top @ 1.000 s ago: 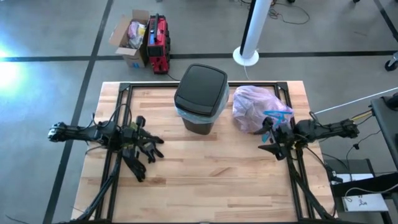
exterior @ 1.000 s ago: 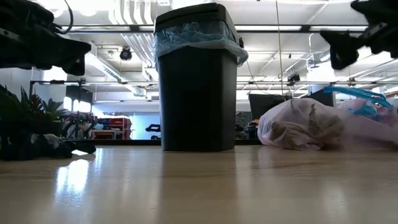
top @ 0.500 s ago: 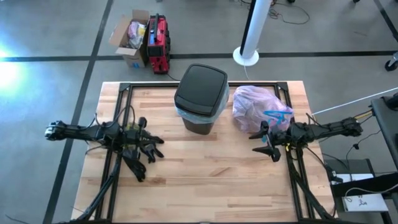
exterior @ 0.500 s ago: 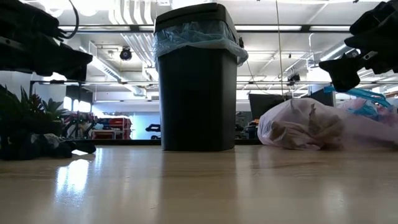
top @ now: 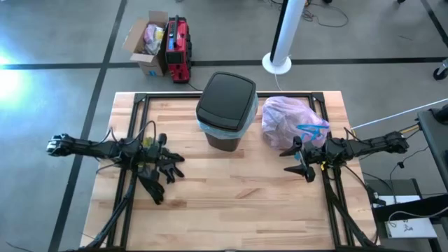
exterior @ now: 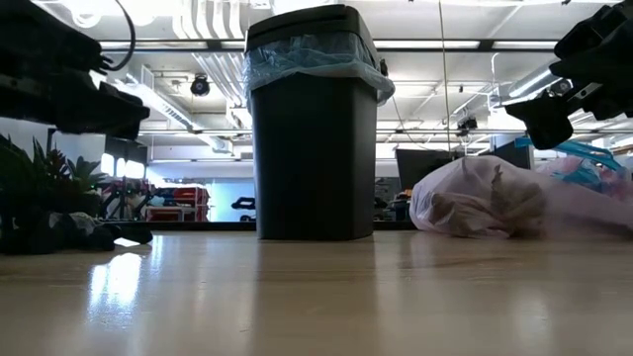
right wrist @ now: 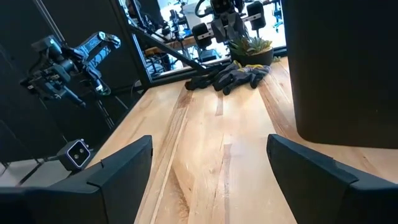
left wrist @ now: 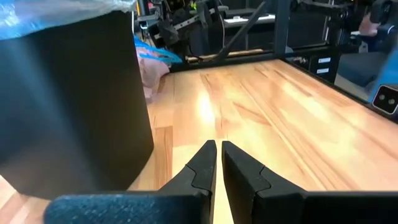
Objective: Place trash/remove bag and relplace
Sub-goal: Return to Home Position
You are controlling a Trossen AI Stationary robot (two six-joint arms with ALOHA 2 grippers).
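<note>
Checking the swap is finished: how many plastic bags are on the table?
2: the pink bag lying right of the bin, and the blue liner fitted inside that bin.

Pale wood planks make up the table (top: 231, 196), its smooth top glossy with reflected light. The bin (exterior: 312, 148) is hard, matt black plastic, lined with thin, crinkled, translucent blue film (exterior: 297, 54). The bag (top: 283, 119) is wrinkled, translucent pink plastic with blue plastic drawstrings (top: 309, 129). The gloves (right wrist: 231, 76) look like soft black cloth. The box (top: 136, 38) is plain brown cardboard; the grey floor (top: 56, 98) is smooth and shiny.
</note>
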